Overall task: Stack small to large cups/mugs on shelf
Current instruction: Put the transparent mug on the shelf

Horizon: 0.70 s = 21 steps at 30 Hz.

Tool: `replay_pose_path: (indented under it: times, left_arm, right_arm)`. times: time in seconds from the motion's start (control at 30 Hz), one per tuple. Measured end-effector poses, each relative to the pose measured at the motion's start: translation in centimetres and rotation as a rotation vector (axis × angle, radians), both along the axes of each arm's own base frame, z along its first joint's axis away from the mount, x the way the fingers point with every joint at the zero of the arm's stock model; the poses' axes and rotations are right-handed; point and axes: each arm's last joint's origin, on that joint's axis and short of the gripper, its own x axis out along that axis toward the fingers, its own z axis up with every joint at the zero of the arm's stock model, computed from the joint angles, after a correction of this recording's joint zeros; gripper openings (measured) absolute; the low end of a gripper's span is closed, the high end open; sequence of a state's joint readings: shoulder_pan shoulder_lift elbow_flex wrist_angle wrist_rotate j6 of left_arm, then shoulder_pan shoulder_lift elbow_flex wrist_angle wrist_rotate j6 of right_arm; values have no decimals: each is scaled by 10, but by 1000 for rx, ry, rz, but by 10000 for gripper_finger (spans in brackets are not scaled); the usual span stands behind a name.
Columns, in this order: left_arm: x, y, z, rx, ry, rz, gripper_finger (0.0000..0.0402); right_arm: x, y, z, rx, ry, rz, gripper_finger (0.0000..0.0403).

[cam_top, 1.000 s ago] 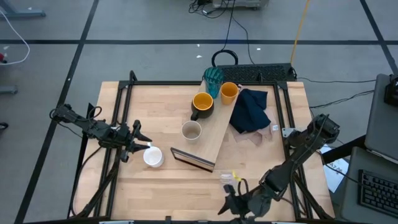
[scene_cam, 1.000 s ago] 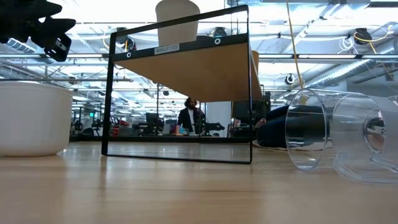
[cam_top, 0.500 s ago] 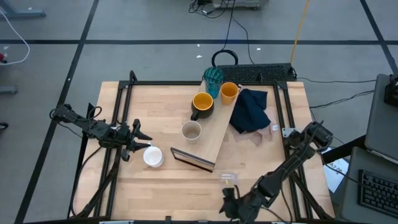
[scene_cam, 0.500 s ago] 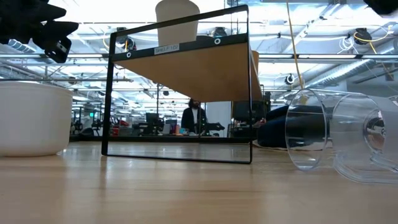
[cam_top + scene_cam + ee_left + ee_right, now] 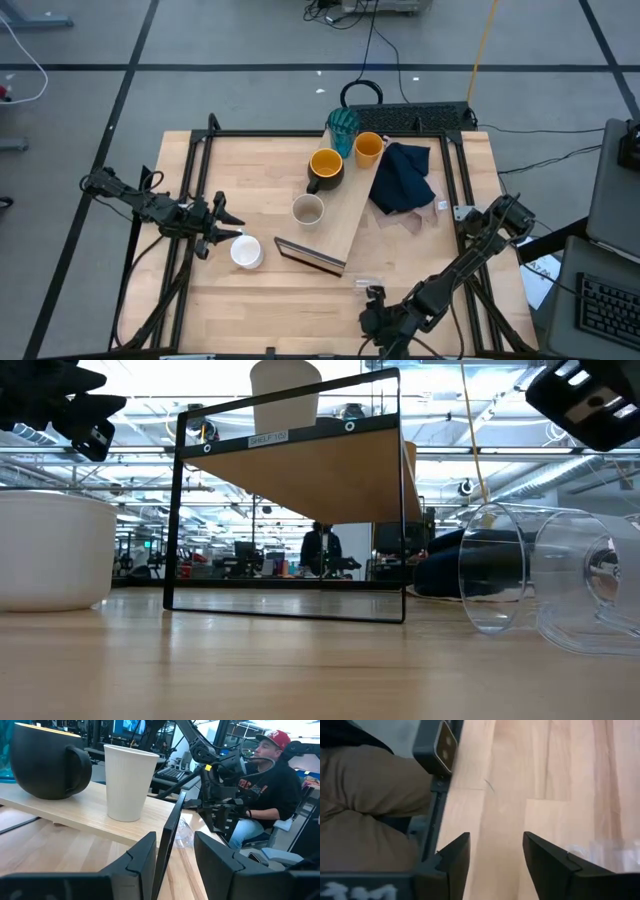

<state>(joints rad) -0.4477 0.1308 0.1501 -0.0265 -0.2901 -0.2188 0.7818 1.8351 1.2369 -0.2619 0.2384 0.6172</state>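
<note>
**Clear glass down on its side, five cups at the board**

Pale wood planks make up the table, framed by black rails, with a workshop floor and cables beyond it. At the near edge the right gripper hangs low over the planks, its two dark fingers spread with bare wood between them and nothing held. Just beside its tips, towards the table's middle, the small clear glass lies on its side.

Farther off from that pincer, the shelf runs slantwise across the table. On it stand the beige cup, the dark mug with yellow inside, the orange cup and, at the far end, the teal ribbed tumbler. A navy cloth lies beside the board.

On the opposite side, the left gripper hovers with fingers parted and empty, and the white mug stands just beside its tips.
</note>
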Motion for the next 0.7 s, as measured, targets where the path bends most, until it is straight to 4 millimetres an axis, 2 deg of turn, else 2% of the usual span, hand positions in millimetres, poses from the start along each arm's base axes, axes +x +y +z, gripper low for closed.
replay_pose_path:
  times: [0.3, 0.6, 0.7]
  left_arm:
    - [0, 0, 0, 1, 1, 0, 134]
    - [0, 0, 0, 1, 1, -1, 134]
    - [0, 0, 0, 2, 1, -1, 134]
  right_arm:
    - [4, -5, -18, -62, 60, -3, 178]
    - [7, -14, -21, -103, 99, -20, 187]
    - [10, -16, -29, -124, 117, -23, 187]
